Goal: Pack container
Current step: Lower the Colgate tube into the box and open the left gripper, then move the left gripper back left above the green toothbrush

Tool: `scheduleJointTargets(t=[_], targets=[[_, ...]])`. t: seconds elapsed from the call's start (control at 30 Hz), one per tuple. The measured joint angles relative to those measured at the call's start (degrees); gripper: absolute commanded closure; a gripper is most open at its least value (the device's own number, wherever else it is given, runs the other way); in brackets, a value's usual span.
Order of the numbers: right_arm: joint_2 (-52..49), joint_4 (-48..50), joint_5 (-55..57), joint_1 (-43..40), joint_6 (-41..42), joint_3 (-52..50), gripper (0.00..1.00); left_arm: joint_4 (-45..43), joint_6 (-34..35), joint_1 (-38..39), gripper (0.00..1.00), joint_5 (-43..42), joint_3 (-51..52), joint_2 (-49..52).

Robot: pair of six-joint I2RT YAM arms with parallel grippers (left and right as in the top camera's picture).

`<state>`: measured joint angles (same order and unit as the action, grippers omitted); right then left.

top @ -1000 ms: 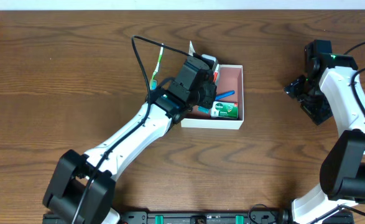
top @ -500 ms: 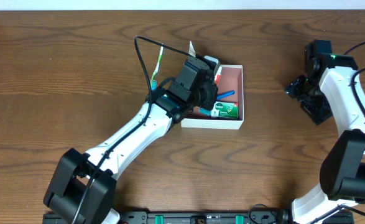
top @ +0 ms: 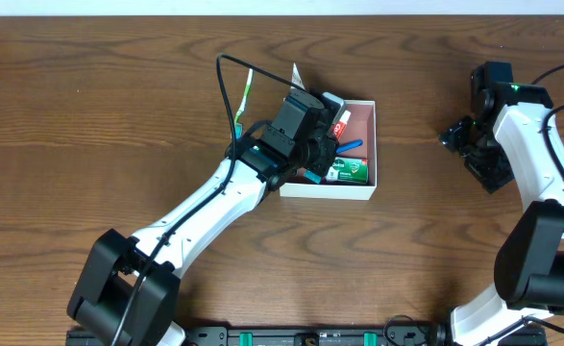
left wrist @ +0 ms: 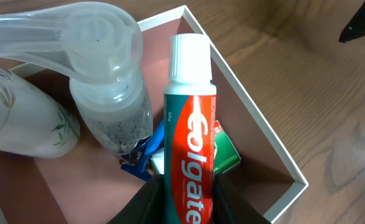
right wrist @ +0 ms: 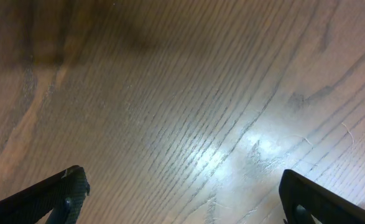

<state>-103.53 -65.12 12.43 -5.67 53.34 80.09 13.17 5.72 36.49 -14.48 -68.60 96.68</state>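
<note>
The container [top: 371, 144] is a square white box with a reddish-brown inside [left wrist: 263, 149]. My left gripper [left wrist: 188, 205] is shut on a red and green Colgate toothpaste tube [left wrist: 188, 155], held over the box; the tube also shows in the overhead view [top: 338, 123]. In the box lie a clear pump bottle [left wrist: 110, 106], a white bottle [left wrist: 20, 118], a blue item [top: 349, 147] and a green-and-white packet [top: 349, 172]. My right gripper [right wrist: 182, 193] [top: 474, 144] is open over bare wood, far right of the box.
A green-handled toothbrush [top: 244, 96] lies on the wooden table behind the left arm. A black cable [top: 226, 82] loops over the left wrist.
My left gripper has moved a little with the toothpaste tube, still over the box. The right arm has not moved.
</note>
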Motion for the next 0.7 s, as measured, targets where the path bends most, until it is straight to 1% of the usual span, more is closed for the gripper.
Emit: scheduleJointTargets(t=[0.03, 0.07, 0.43, 0.47, 0.5, 0.63, 0.7], targets=[[0.0, 0.0, 0.0, 0.0, 0.0, 0.0, 0.01, 0.0, -0.4, 0.0, 0.41, -0.1, 0.0, 0.0], [0.0, 0.0, 0.0, 0.0, 0.0, 0.0, 0.01, 0.0, -0.7, 0.0, 0.38, -0.2, 0.0, 0.0], [0.0, 0.0, 0.0, 0.0, 0.0, 0.0, 0.01, -0.1, -1.1, 0.0, 0.36, -0.2, 0.0, 0.0], [0.0, 0.0, 0.0, 0.0, 0.0, 0.0, 0.01, -0.2, -1.1, 0.0, 0.36, -0.2, 0.0, 0.0], [0.0, 0.0, 0.0, 0.0, 0.0, 0.0, 0.01, -0.2, -1.1, 0.0, 0.33, -0.4, 0.0, 0.0], [0.0, 0.0, 0.0, 0.0, 0.0, 0.0, 0.01, -0.1, -1.2, 0.0, 0.32, -1.6, 0.0, -1.3], [0.0, 0.0, 0.0, 0.0, 0.0, 0.0, 0.01, 0.0, -1.2, 0.0, 0.3, -1.9, 0.0, -3.4]])
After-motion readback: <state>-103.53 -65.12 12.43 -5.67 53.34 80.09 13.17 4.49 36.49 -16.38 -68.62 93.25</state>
